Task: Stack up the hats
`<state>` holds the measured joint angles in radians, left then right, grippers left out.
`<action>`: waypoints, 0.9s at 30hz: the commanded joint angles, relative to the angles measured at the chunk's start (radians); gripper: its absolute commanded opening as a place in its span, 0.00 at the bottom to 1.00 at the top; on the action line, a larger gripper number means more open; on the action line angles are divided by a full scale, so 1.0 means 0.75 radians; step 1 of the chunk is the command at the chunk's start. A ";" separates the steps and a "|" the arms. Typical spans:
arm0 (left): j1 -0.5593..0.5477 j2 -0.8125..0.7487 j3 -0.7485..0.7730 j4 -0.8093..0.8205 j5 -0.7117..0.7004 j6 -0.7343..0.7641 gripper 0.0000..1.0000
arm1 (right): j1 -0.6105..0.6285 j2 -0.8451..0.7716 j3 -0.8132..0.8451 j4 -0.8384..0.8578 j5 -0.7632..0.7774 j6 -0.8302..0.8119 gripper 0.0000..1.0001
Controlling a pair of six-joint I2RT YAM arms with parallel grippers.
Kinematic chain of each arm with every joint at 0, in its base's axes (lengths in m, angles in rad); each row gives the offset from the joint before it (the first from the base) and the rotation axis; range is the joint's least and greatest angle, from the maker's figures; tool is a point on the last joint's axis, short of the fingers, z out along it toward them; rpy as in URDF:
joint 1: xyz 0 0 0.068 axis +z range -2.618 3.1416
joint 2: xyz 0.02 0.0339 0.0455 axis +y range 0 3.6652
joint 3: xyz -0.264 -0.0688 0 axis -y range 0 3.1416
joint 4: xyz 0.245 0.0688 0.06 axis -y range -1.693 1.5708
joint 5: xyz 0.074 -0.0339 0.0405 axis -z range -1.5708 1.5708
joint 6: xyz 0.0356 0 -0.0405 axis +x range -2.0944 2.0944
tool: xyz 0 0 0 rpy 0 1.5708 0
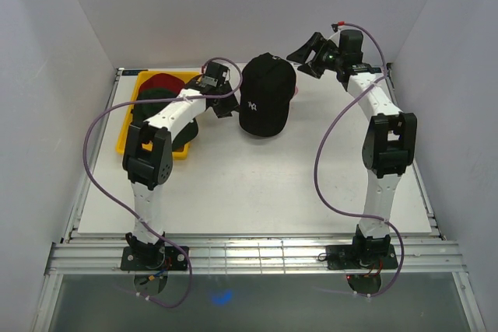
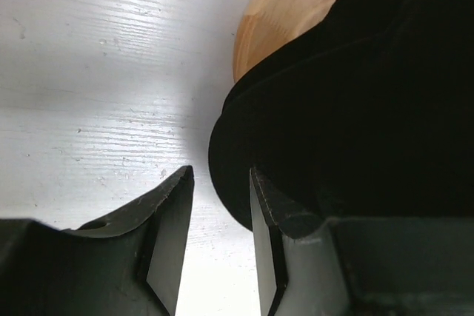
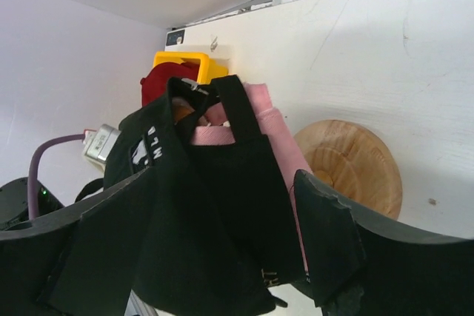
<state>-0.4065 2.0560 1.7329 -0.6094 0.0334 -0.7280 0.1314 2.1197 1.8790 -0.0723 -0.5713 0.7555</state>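
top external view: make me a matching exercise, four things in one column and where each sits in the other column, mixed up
Things:
1. black cap
2. red hat
3. yellow tray
4. right gripper

Places:
A. lying in the tray
B. far-left side of the table
C. on the wooden stand, mid-table towards the back
D. raised and open, at the cap's back right

Pairs: 1-C, 2-A, 3-B, 4-D

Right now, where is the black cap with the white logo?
In the top view, the black logo cap sits at far centre, right of the yellow tray.
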 commanded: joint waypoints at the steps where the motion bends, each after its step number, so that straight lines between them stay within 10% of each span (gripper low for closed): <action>1: -0.031 0.001 0.048 0.005 -0.010 0.016 0.47 | 0.005 -0.137 -0.069 0.147 0.019 -0.040 0.80; 22: -0.117 0.008 -0.018 0.029 -0.079 -0.011 0.34 | 0.095 0.103 0.213 -0.098 -0.067 -0.208 0.64; 27: -0.135 0.018 -0.032 0.037 -0.079 -0.013 0.29 | 0.103 0.129 0.199 -0.128 -0.034 -0.216 0.40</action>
<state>-0.4931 2.0815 1.7226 -0.6014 -0.0162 -0.7334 0.2016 2.1948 2.0201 -0.1242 -0.6083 0.6296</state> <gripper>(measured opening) 0.301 0.433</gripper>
